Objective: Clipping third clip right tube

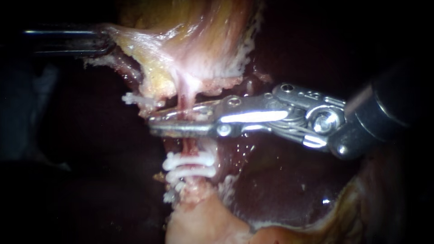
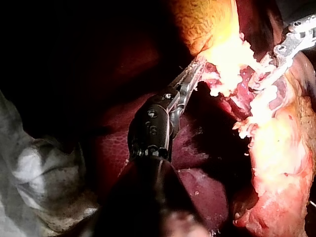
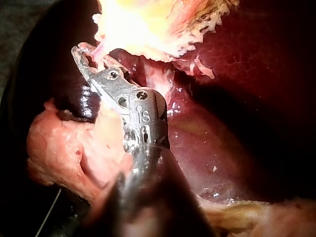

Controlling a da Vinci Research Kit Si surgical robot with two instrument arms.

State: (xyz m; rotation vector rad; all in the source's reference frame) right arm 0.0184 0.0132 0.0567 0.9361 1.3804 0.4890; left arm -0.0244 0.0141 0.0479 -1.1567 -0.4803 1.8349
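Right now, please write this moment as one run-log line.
left instrument: jaws shut on gallbladder | right instrument: jaws open around tube | two clips on tube below

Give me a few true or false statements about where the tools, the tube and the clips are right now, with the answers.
1. Two white clips sit on the tube. True.
2. In the endoscope view the right tool crosses the tube below the clips. False: it crosses above them.
3. The left tool grips tissue. True.
4. The left tool touches the clips. False: it is well away from them, at the tissue's upper edge.
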